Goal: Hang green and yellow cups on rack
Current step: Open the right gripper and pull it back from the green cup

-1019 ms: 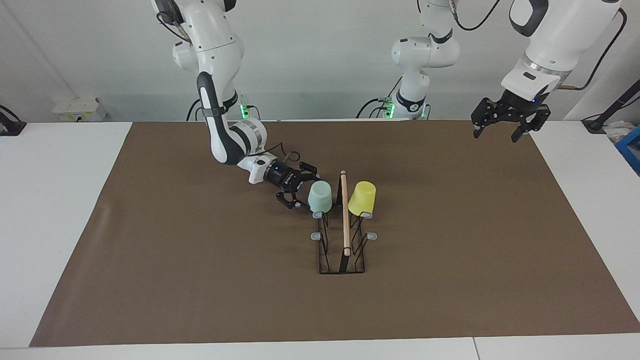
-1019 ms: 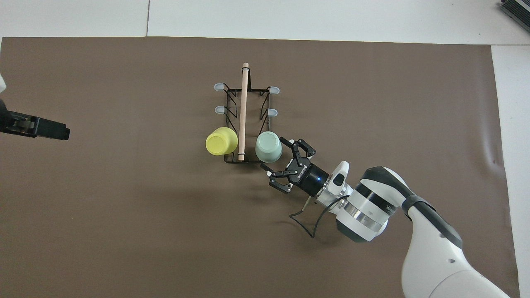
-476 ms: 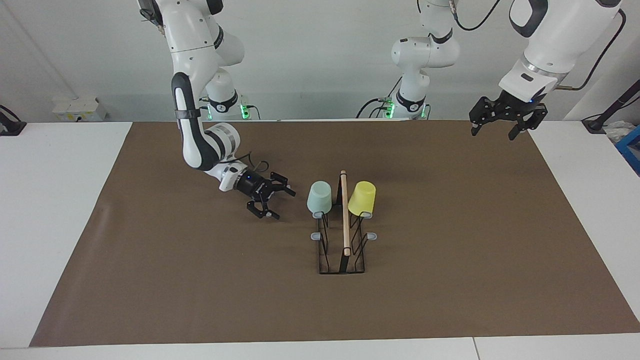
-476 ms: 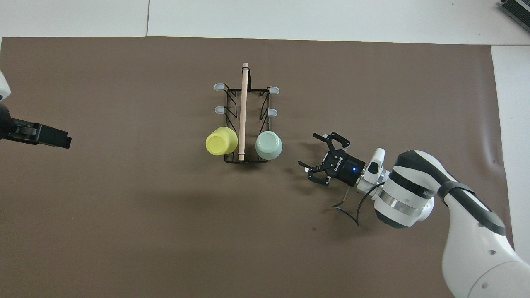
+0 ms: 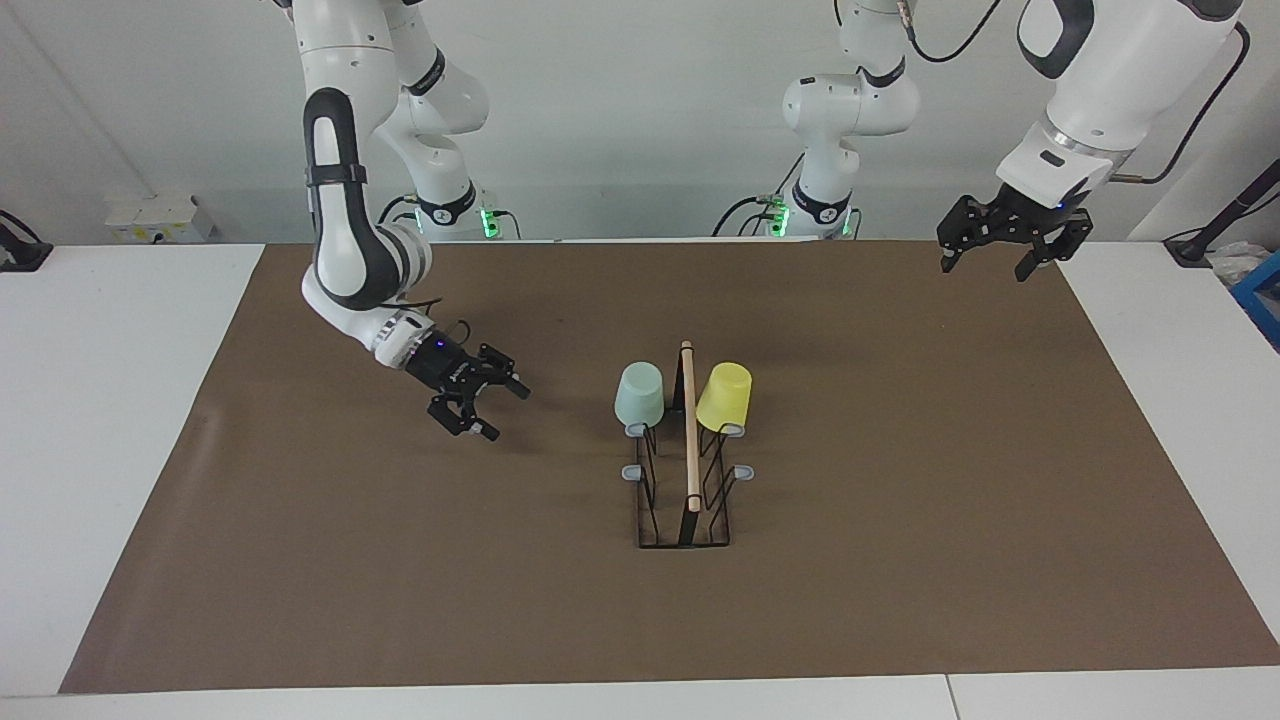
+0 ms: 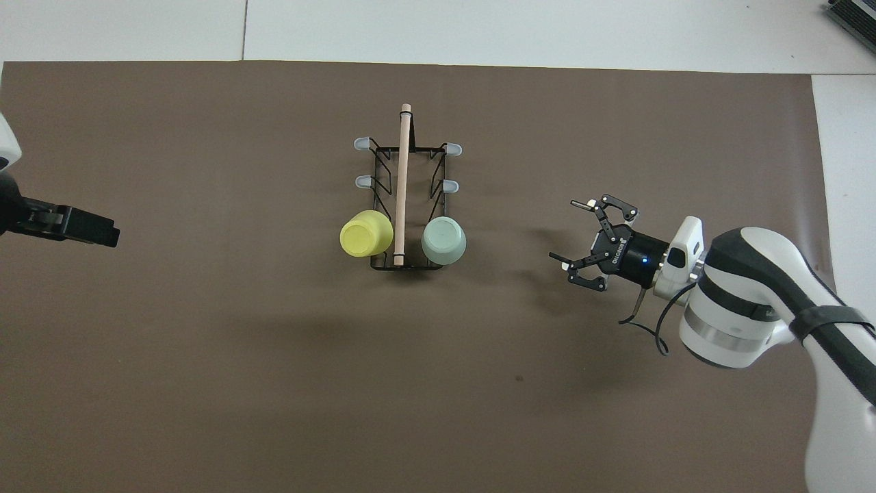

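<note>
Both cups now sit upside down on the narrow black wire rack with the light wooden rod along its top (image 5: 688,470): the pale mint green plastic cup (image 5: 638,394) on the prong nearest the robots on the right arm's side, the bright yellow plastic cup (image 5: 724,396) on the matching prong on the left arm's side. What has changed is the right gripper (image 5: 481,396). A second ago it was right up against the green cup; now it has backed well away toward the right arm's end of the bench, hanging low over the brown mat (image 5: 900,500) with its fingers spread open and empty. To me that reads as the last cup let go, and the job looks done.

The left gripper (image 5: 993,252) waits high over the mat's edge at its own end, fingers open, holding nothing.

From the overhead view only a dark sliver of the left gripper shows at the edge. The prongs under the two cups are covered, so I can't tell how deep each cup sits.
</note>
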Controlling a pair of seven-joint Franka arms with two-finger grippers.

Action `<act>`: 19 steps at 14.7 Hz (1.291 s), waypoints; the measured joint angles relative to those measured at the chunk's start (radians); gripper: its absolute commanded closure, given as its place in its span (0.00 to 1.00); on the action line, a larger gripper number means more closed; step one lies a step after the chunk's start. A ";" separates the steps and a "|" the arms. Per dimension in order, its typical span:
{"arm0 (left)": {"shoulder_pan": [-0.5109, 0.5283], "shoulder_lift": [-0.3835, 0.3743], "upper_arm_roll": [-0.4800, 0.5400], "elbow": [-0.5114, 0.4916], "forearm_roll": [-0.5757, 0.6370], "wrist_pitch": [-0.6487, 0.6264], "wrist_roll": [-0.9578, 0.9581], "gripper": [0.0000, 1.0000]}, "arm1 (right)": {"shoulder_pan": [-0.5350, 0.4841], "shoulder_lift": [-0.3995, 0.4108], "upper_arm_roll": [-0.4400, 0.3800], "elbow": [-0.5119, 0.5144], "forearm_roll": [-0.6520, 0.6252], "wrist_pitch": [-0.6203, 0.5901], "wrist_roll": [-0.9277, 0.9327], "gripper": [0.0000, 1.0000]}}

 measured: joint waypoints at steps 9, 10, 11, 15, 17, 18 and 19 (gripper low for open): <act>0.000 0.000 0.000 -0.004 0.000 0.000 -0.003 0.00 | -0.097 0.000 0.000 0.156 -0.485 -0.001 0.337 0.00; 0.000 0.000 0.000 -0.004 0.000 0.000 -0.003 0.00 | -0.104 0.000 0.000 0.176 -0.536 -0.004 0.390 0.00; 0.000 0.000 0.000 -0.004 0.000 0.000 -0.003 0.00 | -0.112 0.000 0.000 0.196 -0.590 -0.010 0.449 0.00; 0.000 0.000 -0.001 -0.004 0.000 0.000 -0.004 0.00 | -0.135 0.000 0.000 0.277 -0.787 -0.061 0.669 0.00; 0.000 0.000 -0.001 -0.004 0.001 0.000 -0.004 0.00 | -0.137 0.000 0.000 0.331 -0.905 -0.108 0.816 0.00; 0.000 0.000 -0.001 -0.004 0.000 0.000 -0.004 0.00 | -0.137 -0.001 0.000 0.363 -0.982 -0.131 0.908 0.00; 0.000 0.000 -0.001 -0.004 0.001 0.000 -0.004 0.00 | -0.137 -0.001 0.002 0.395 -1.054 -0.159 0.996 0.00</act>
